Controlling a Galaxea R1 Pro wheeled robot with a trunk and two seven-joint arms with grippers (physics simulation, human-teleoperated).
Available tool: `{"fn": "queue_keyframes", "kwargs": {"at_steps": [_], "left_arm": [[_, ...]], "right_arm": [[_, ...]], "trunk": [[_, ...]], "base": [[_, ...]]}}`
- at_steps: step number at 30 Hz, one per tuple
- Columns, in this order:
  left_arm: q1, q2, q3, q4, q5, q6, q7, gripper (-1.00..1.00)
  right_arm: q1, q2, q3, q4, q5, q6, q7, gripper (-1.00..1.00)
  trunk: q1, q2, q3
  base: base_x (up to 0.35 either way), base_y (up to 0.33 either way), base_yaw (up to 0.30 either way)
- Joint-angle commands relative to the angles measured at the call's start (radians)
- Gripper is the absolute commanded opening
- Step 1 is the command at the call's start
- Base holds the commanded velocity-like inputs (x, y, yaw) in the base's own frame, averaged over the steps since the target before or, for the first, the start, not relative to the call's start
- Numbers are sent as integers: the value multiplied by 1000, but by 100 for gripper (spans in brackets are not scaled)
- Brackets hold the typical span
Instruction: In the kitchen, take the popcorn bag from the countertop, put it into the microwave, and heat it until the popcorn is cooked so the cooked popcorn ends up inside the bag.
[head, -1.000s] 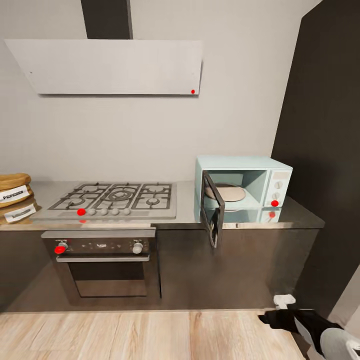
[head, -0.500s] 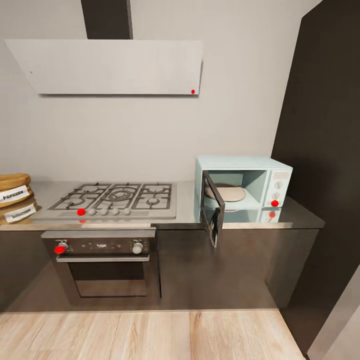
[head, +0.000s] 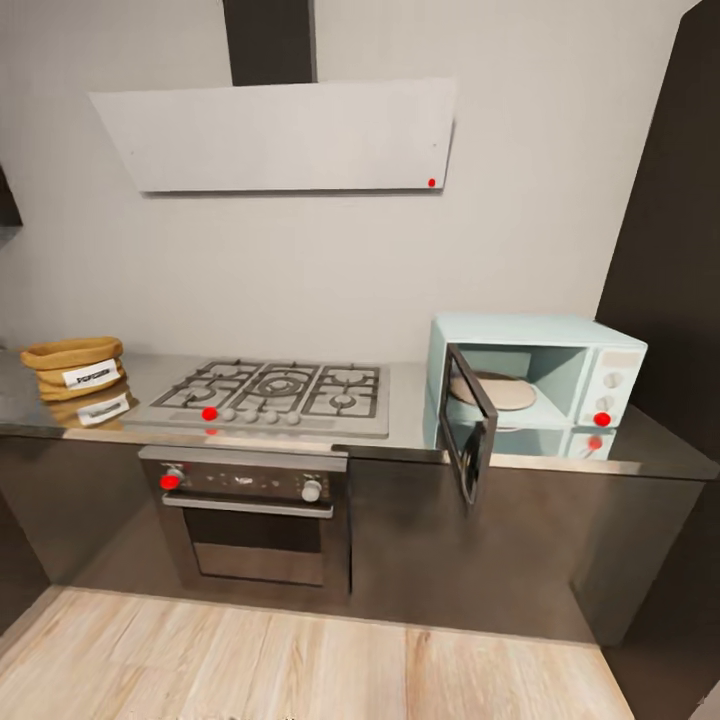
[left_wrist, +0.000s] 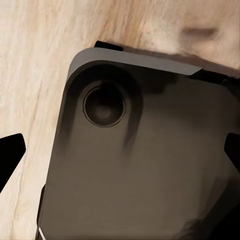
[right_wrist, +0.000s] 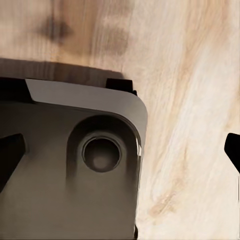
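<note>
The popcorn bag (head: 75, 365), a tan sack with a rolled rim and a white label, stands on the grey countertop (head: 408, 398) at its far left. The pale blue microwave (head: 535, 385) sits at the countertop's right end. Its dark glass door (head: 470, 420) hangs open towards me and a round plate (head: 492, 390) lies inside. The popcorn is hidden. Both arms hang low over the robot's dark base. My left gripper (left_wrist: 120, 152) and right gripper (right_wrist: 120, 152) are open, fingertips far apart, with nothing between them.
A gas hob (head: 280, 392) lies between bag and microwave, above a steel built-in oven (head: 255, 520). A grey hood (head: 280, 135) hangs on the wall above. A tall dark cabinet (head: 680, 300) stands right of the microwave. Light wood floor (head: 300, 660) runs before the cabinets.
The whole head picture has shifted, so the camera moved: the counter looks farther and the whole bag now shows at the left. My right arm has left the lower right corner.
</note>
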Motion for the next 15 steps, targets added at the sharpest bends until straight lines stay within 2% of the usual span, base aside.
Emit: {"fn": "queue_keyframes", "kwargs": {"at_steps": [1, 5, 15], "left_arm": [[0, 0, 0, -1, 5, -2, 1, 100], [0, 1, 2, -1, 7, -2, 2, 100], [0, 1, 2, -1, 8, -2, 1, 100]], "right_arm": [[-1, 11, -6, 2, 10, -6, -21, 100], [-1, 56, -3, 1, 15, -14, -66, 100], [-1, 56, -3, -1, 12, -21, -73, 100]], "trunk": [[0, 0, -1], [0, 0, -1], [0, 0, -1]], "base": [[0, 0, 299], [0, 0, 300], [0, 0, 300]]}}
